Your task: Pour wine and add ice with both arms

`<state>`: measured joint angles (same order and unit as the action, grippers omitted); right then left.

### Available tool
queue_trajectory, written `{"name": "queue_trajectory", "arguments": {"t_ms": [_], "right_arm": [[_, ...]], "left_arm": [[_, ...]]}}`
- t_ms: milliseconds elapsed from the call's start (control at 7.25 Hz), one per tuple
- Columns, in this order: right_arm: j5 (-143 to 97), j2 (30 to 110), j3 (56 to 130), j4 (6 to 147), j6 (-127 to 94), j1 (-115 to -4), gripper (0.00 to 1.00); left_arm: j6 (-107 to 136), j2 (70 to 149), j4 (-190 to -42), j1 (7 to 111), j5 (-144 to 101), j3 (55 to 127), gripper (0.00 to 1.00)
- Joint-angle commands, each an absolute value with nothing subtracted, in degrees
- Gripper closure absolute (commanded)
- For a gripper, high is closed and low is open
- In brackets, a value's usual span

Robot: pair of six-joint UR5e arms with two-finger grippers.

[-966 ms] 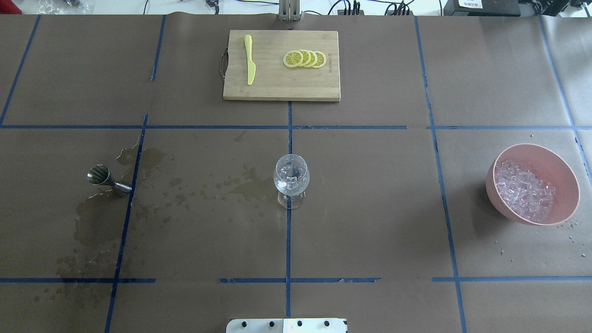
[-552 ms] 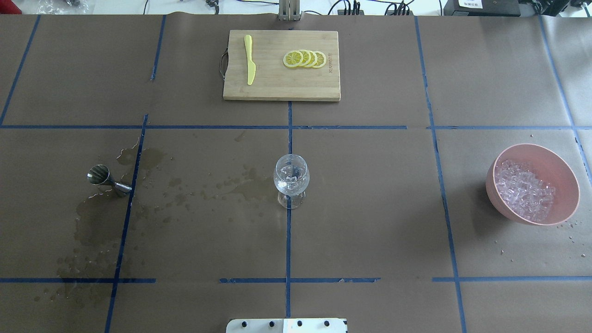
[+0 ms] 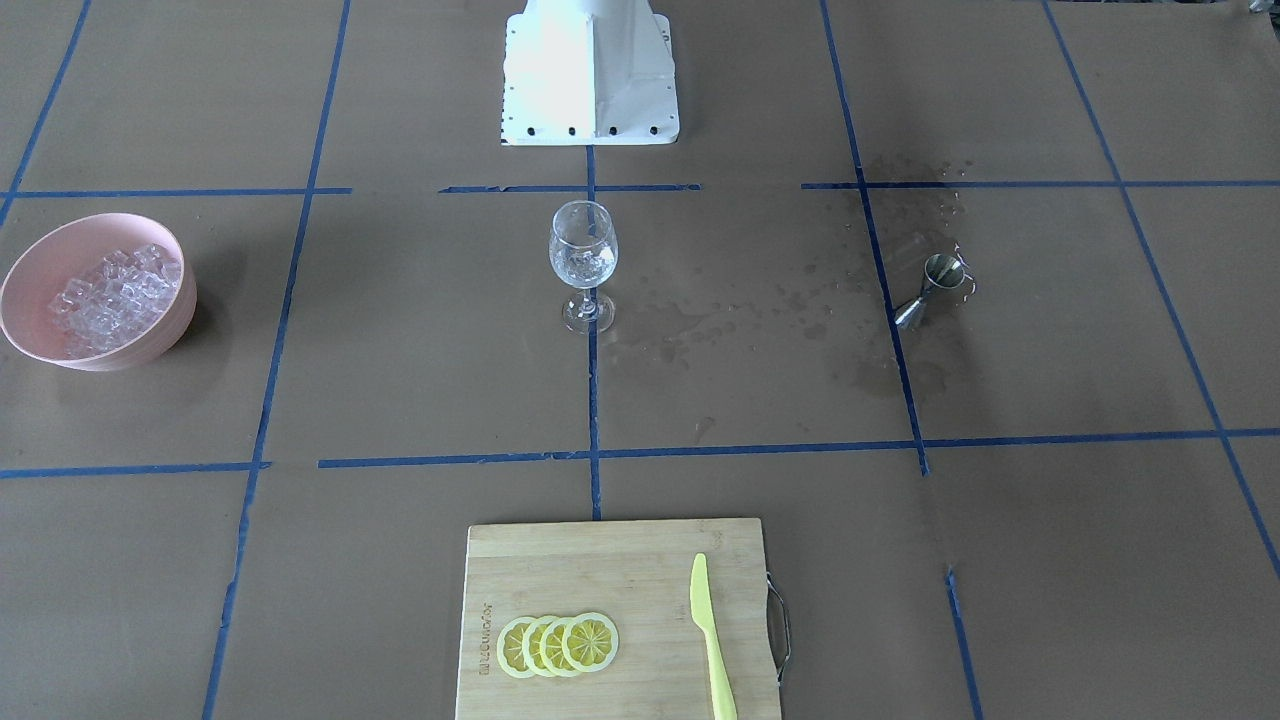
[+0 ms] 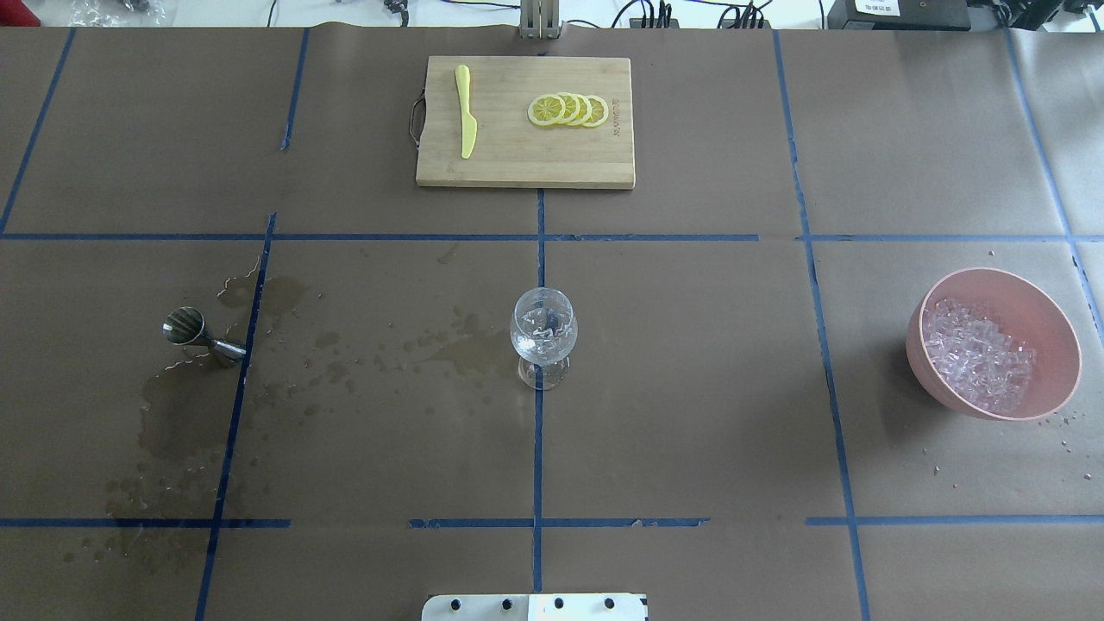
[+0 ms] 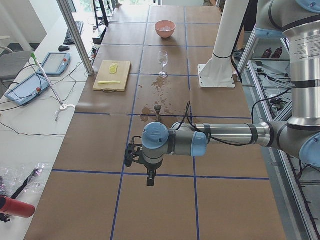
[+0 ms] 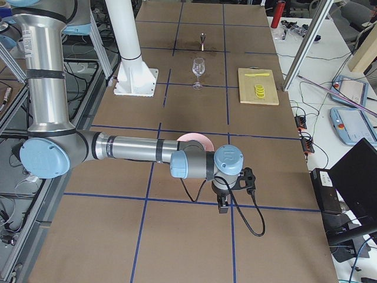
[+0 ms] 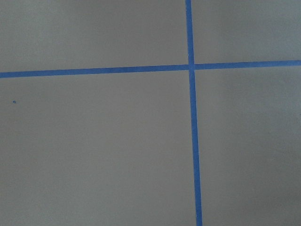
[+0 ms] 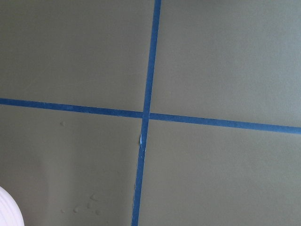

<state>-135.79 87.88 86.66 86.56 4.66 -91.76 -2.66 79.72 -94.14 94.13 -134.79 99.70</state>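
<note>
Clear stemmed wine glass (image 4: 543,335) stands upright at table centre on the blue tape line, with a few clear ice cubes (image 4: 542,347) in its bowl. Glassy ice cubes (image 4: 975,355) sit heaped in the round pink bowl (image 4: 1039,302), well off to the robot's right. Nothing has shifted in the last second. The count: one glass, one bowl, one steel jigger (image 4: 198,332), one bamboo cutting board (image 4: 517,164), one yellow knife (image 4: 466,112), four lemon slices (image 4: 569,109). Left gripper (image 5: 150,179) and right gripper (image 6: 223,206) hang over opposite table ends; whether the fingers are apart or together, I cannot tell.
</note>
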Motion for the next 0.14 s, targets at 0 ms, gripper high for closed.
{"name": "queue_trajectory", "arguments": {"t_ms": [0], "right_arm": [[-135.79, 87.89, 86.66, 86.40, 4.66, -91.76, 0.00]], "left_arm": [[-2.64, 79.72, -94.31, 94.13, -134.82, 99.32, 0.00]]}}
